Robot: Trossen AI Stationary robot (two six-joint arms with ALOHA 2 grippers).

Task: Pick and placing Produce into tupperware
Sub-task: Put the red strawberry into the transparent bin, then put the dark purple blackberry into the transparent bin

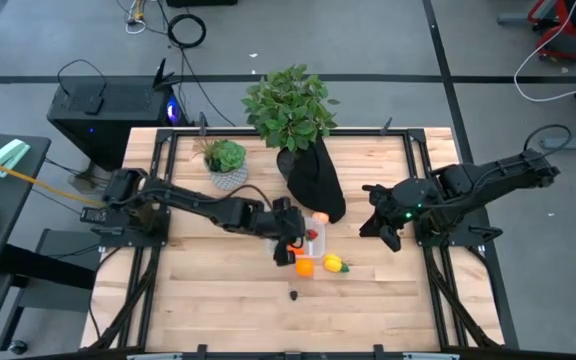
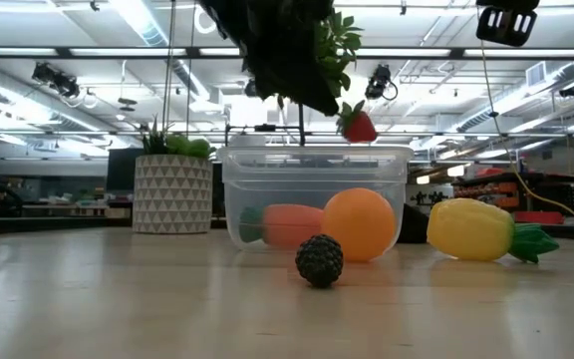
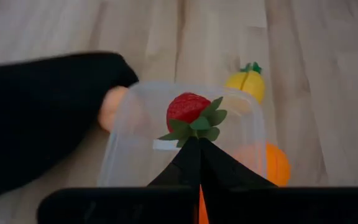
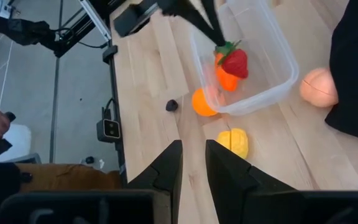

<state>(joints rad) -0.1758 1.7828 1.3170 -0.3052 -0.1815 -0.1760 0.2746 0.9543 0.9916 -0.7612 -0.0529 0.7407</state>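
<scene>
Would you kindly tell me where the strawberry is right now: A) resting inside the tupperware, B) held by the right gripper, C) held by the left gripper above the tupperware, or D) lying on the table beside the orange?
C: the left gripper pinches the strawberry by its leaves above the tupperware.

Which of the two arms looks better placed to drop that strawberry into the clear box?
The left one. Its hand holds the strawberry by its leaves directly above the clear container. The right hand waits empty, off to the side.
</scene>
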